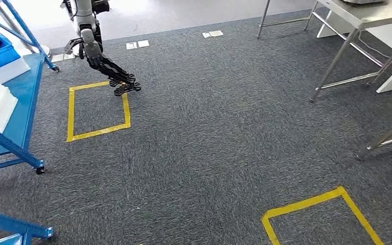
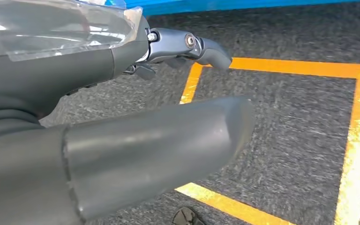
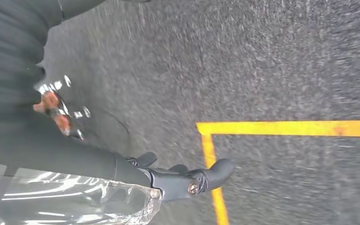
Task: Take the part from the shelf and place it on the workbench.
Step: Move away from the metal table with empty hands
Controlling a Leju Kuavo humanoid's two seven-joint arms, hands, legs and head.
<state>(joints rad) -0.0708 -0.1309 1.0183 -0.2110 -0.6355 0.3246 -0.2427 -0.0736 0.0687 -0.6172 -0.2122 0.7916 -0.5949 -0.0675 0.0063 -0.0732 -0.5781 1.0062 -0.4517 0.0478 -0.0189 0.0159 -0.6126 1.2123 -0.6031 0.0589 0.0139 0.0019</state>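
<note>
The left robot hand (image 1: pixel 122 82) hangs with fingers spread, holding nothing, over a yellow tape square (image 1: pixel 71 109) at ten o'clock; the right robot hand's (image 3: pixel 187 180) grip is unclear.

Two yellow tape squares (image 1: pixel 98 109), perhaps two tables (image 1: pixel 357 18)

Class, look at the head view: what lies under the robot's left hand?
The left hand hangs over grey carpet and a yellow tape square; its fingers hide one corner.
</note>
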